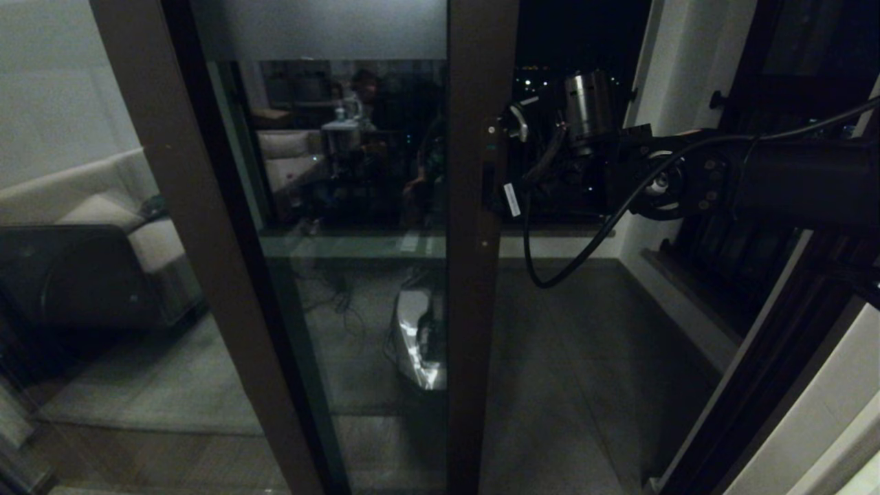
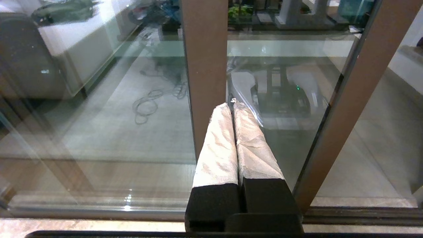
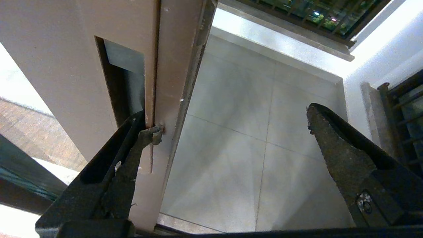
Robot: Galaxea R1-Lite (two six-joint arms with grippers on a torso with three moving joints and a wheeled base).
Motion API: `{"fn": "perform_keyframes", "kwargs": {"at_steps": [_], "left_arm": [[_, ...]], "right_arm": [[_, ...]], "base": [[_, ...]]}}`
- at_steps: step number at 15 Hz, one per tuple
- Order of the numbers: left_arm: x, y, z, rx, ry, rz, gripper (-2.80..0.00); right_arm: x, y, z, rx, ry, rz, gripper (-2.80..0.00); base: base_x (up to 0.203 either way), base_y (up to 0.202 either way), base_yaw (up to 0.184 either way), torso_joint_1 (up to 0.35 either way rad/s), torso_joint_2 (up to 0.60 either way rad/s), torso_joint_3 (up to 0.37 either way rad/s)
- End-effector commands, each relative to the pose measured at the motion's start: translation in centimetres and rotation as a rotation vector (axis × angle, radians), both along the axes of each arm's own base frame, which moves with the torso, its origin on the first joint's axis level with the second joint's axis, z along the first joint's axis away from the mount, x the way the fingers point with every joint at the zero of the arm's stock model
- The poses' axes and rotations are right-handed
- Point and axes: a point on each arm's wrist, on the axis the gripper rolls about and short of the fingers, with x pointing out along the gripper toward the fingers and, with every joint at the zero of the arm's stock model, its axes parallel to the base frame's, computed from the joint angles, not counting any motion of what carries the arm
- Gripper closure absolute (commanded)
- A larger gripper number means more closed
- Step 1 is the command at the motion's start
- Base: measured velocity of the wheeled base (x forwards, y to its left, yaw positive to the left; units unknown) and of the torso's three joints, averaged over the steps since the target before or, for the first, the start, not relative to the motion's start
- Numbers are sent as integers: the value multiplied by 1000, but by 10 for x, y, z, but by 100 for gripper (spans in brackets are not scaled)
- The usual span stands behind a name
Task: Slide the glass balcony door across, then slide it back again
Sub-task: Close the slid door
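Tall brown-framed glass balcony door (image 1: 474, 275), frame centre: partly slid aside, return pending; right gripper (image 3: 231, 132) spread, one finger (image 3: 145, 135) in handle slot (image 3: 125, 86); left gripper (image 2: 234, 106) clenched empty.

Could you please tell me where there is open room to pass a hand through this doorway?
Between the glass balcony door stile and the white side wall, over bare balcony floor. It is crowded at handle height, where the open right pincer hooks the stile.

The right arm (image 1: 790, 182) is matte black with a looping black cable. The right gripper (image 3: 231, 132) has dark, worn fingers. The left gripper (image 2: 235, 109) has pale-wrapped fingers.
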Motion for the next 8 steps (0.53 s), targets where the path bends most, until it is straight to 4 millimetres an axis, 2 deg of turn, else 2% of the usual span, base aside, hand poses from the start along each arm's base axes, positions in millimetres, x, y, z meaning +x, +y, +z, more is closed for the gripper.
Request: {"fn": "perform_keyframes", "kwargs": {"at_steps": [1,8], "left_arm": [[0,0,0,0,2,0,0],[0,0,0,1,3,0,0]], "right_arm": [[2,-2,-1,-9,0,-9,-280],[4,-7,0,-23,-4,-16,-280]], "base": [[0,0,0,0,0,0],[0,0,0,0,0,0]]}}
